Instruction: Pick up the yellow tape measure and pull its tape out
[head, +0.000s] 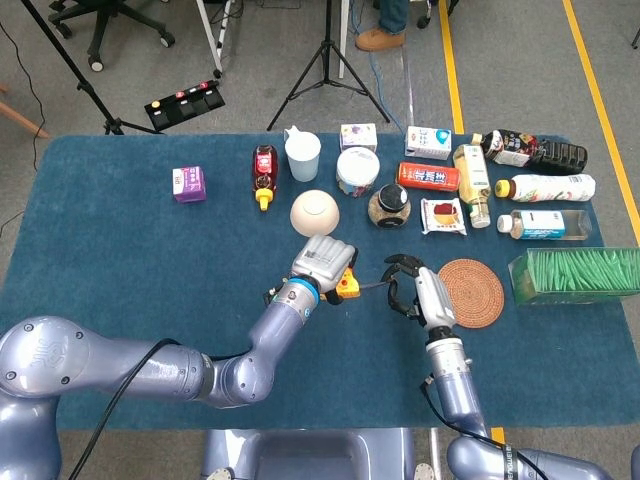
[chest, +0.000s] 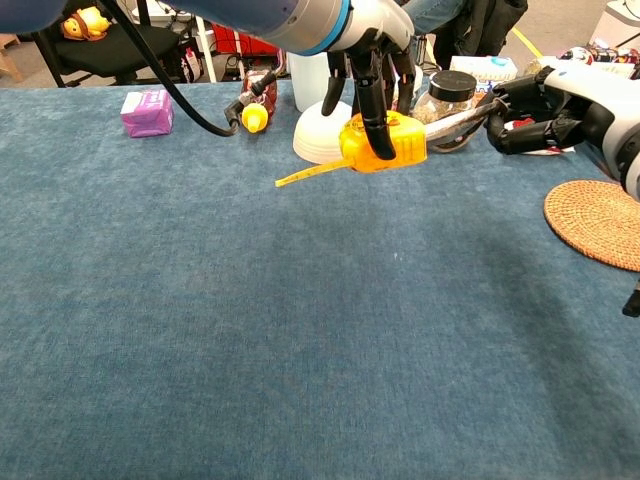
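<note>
at mid-desk, just in front of the white bowl, my left hand grasps the yellow tape measure from above, fingers wrapped down over its case. the chest view shows the case lifted clear of the blue desk cloth and slightly tilted. a short yellow strip sticks out from the case toward the left in that view, its free end hanging low over the cloth.

from the other side of the case a grey strap runs across to my right hand. right hand's dark fingers are curled in around the end of that strap, so it reads as pinching the strap's end; the exact contact point is hidden by the fingers. the two hands are near each other, with the strap spanning the gap between them.

round woven coaster lies flat just to the right of my right hand. small glass jar with dark lid stands behind the tape measure. red sauce bottle with yellow cap lies on its side, left of the bowl, and a purple carton sits well apart further left. green rectangular box rests at the desk's right edge.
</note>
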